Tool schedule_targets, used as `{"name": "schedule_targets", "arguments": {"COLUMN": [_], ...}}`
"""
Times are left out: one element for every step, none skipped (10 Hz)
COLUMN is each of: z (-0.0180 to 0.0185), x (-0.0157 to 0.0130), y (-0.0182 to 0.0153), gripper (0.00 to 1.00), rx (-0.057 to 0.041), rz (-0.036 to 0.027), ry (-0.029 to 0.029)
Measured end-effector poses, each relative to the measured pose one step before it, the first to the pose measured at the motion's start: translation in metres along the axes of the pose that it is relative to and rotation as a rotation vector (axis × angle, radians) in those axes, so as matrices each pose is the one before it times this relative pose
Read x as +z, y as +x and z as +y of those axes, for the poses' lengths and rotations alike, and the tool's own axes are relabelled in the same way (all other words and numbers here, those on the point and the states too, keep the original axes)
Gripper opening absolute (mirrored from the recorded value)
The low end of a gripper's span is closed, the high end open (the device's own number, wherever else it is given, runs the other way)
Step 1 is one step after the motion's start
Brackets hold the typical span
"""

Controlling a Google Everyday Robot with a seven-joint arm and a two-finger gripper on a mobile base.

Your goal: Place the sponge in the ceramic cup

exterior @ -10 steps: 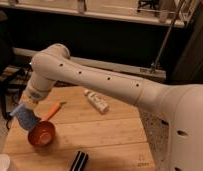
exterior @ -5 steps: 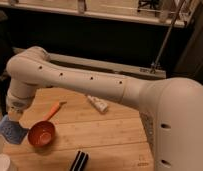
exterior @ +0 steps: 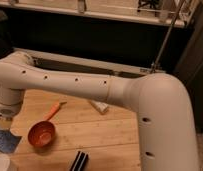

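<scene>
At the far left the tool (exterior: 3, 124) grasps the sponge (exterior: 6, 141) well above the ceramic cup (exterior: 2, 163), seemingly off-centre, so letting go here could catch the soft pad on the rim and tip it onto the worktop (exterior: 112, 142) near the red bowl (exterior: 41, 134).

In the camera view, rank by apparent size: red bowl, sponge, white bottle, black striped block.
1. red bowl.
2. sponge, under the gripper at the left edge.
3. white bottle and black striped block: unranked; the arm hides part of the bottle, the frame crops the block.
</scene>
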Motion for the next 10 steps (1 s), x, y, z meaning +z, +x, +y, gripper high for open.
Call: {"name": "schedule_targets", "arguments": {"z": [0.00259, 0.00126, -0.00063, -0.00101, 0.00000, 0.00082, -0.00025, -0.00077, 0.00045, 0.00033], "x": [0.00462, 0.00365, 0.00428, 0.00286, 0.00046, -0.00074, 0.00031, 0.00087, -0.00042, 0.00002], "y": [0.00781, 0.00677, 0.00709, 0.00399, 0.00067, -0.00133, 0.00020, 0.00117, -0.00059, -0.00060], "gripper": [0.00, 0.00, 0.00, 0.00, 0.00, 0.00, 0.00, 0.00, 0.00, 0.00], "rx": [-0.00531, -0.00449, -0.00741, -0.00196, 0.00072, 0.00279, -0.00059, -0.00248, 0.00136, 0.00133], "rz": [-0.00324, -0.00202, -0.00240, -0.00224, -0.00056, 0.00024, -0.00026, -0.00033, 0.00030, 0.00018], "ry": [0.00323, 0.00410, 0.00682, 0.00750, 0.00139, -0.00141, 0.00063, 0.00160, -0.00079, 0.00014]}}
